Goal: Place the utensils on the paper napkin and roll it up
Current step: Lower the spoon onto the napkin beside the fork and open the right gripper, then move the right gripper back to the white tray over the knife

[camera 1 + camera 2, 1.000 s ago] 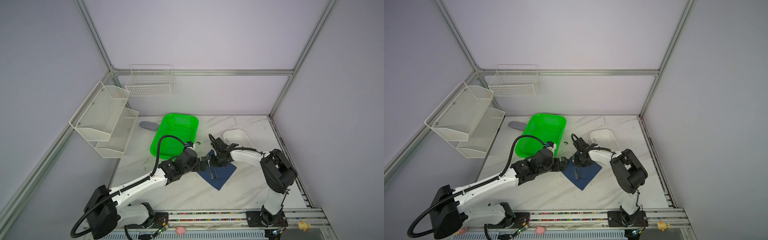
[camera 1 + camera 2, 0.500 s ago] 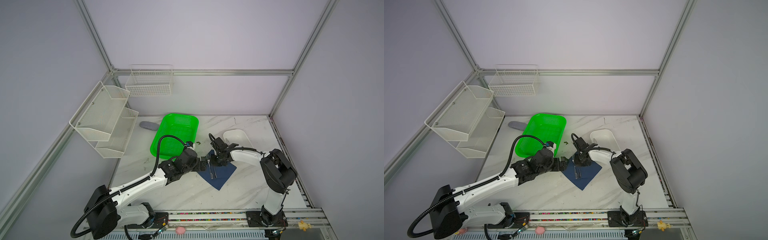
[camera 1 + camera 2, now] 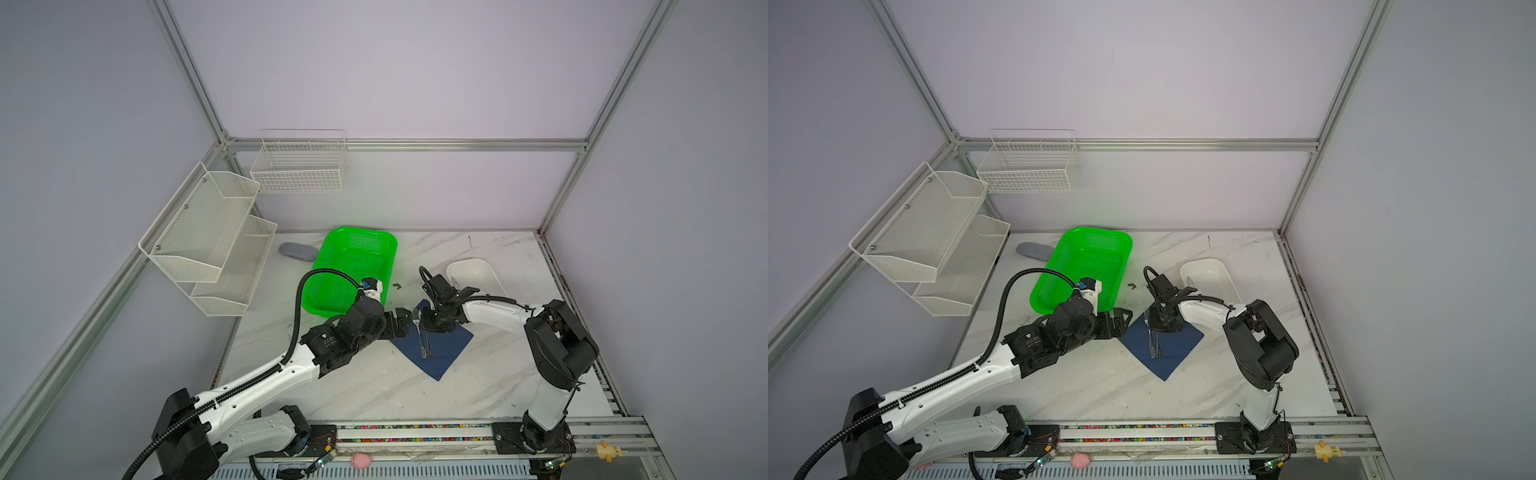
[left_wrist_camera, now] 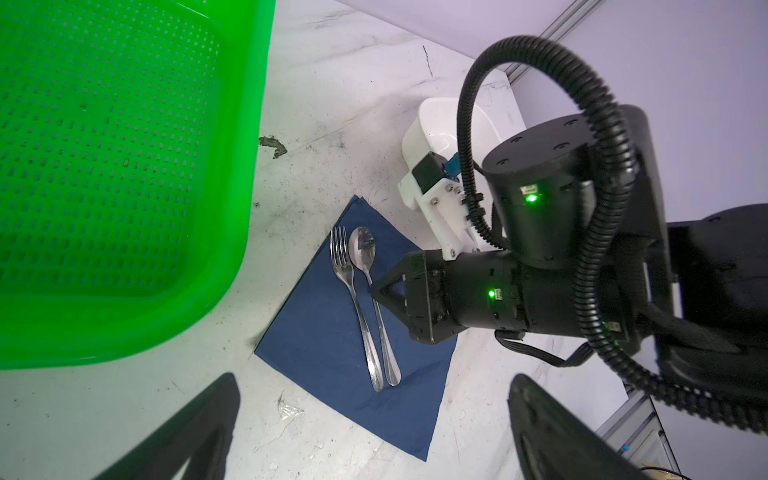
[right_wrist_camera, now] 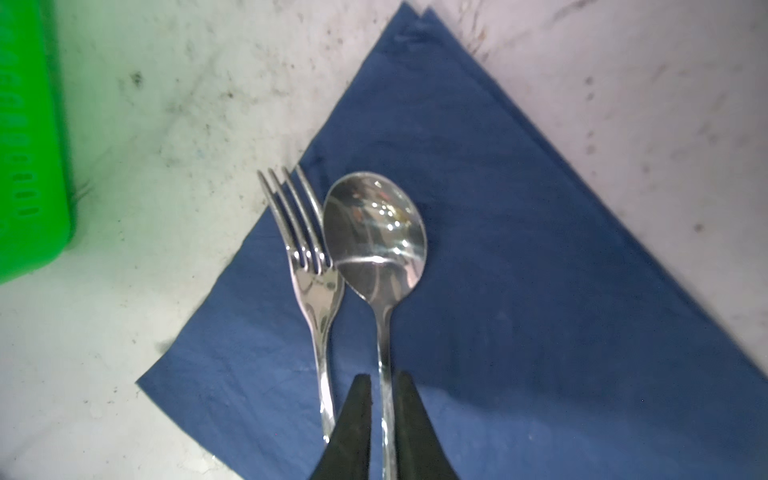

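The navy paper napkin (image 3: 446, 353) (image 3: 1177, 353) (image 4: 328, 336) (image 5: 519, 291) lies flat on the marble table, one corner towards the front. Two utensils lie on it side by side: a fork (image 3: 419, 336) (image 4: 353, 291) (image 5: 316, 291) and a spoon (image 3: 429, 349) (image 4: 365, 253) (image 5: 374, 232). The fork's tines stick out past the napkin's edge. My right gripper (image 3: 430, 326) (image 3: 1160, 326) (image 5: 382, 380) is down at the spoon's handle, its jaws slightly parted with a thin gap on each side. My left gripper (image 3: 405, 324) (image 3: 1125, 322) (image 4: 374, 378) stands wide open just left of the napkin, holding nothing.
A green basket (image 3: 353, 266) (image 4: 124, 166) stands right behind the left gripper. A white tray (image 3: 478, 274) (image 4: 432, 124) sits behind the right arm. A grey object (image 3: 297, 251) lies at the back left. White wire racks (image 3: 208, 232) hang on the left wall.
The right gripper's jaws have parted a little around the spoon's handle. The right arm has hardly moved; the left arm has risen a little, and its gripper stays wide open.
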